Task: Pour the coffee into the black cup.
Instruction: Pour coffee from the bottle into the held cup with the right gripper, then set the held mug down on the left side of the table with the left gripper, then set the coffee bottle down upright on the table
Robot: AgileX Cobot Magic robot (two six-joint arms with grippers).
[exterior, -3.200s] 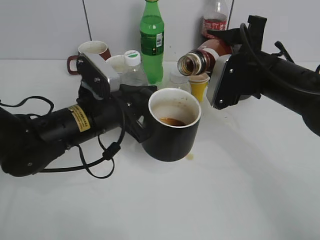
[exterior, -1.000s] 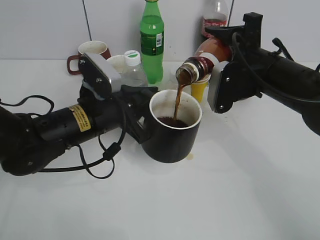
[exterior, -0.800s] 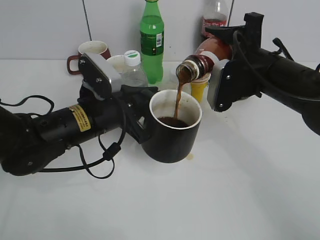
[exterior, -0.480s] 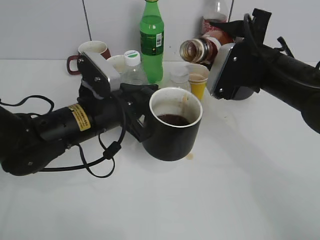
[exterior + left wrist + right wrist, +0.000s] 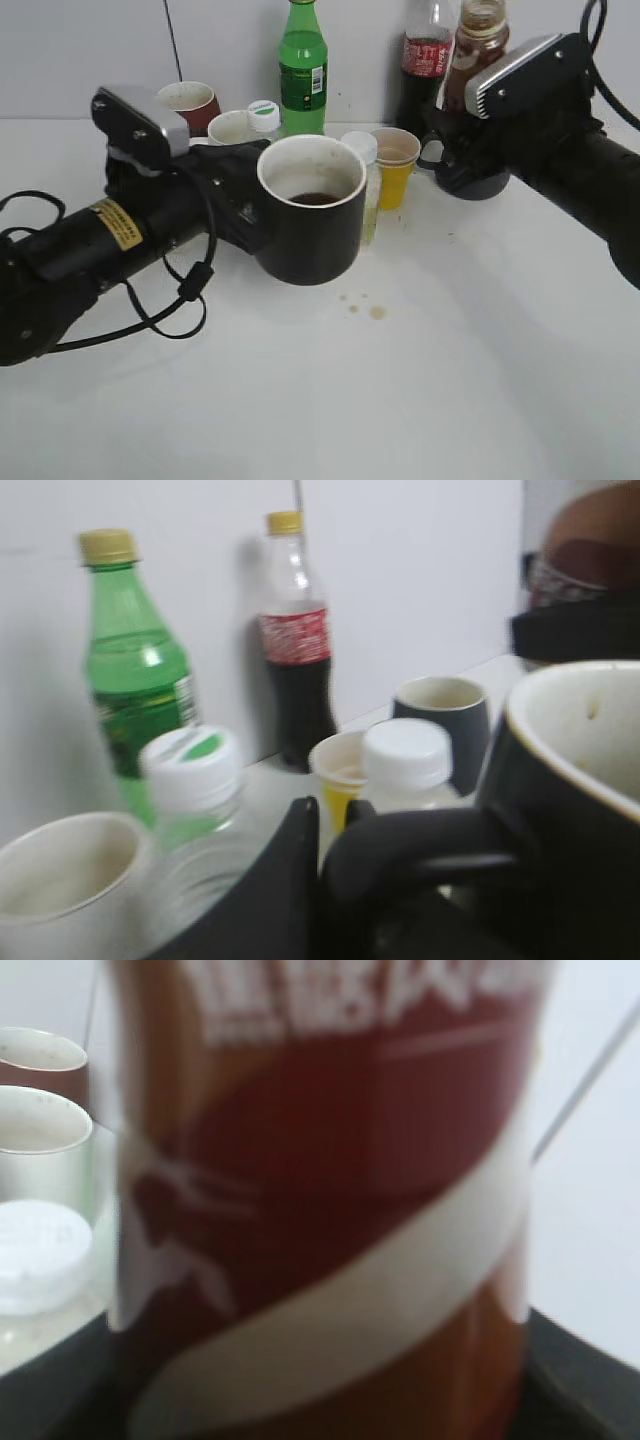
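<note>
The black cup [image 5: 310,225], white inside with dark coffee at the bottom, hangs above the table by its handle [image 5: 430,850]. My left gripper [image 5: 243,200] is shut on that handle, and the cup's rim fills the right of the left wrist view [image 5: 580,780]. My right gripper [image 5: 468,108] is shut on the coffee bottle [image 5: 480,30], which stands upright and uncapped at the back right, apart from the cup. The bottle's brown label fills the right wrist view [image 5: 330,1200] and hides the jaws.
Along the back wall stand a green bottle [image 5: 303,65], a cola bottle [image 5: 425,60], a maroon mug [image 5: 190,100], a white cup [image 5: 232,128], a yellow paper cup [image 5: 395,165], small white-capped bottles [image 5: 365,190] and a dark cup [image 5: 470,182]. Coffee drops [image 5: 365,305] lie under the black cup.
The coffee stream has stopped. My right gripper has turned the bottle upright and drawn it back to the right. My left gripper has shifted the black cup left and a little up.
</note>
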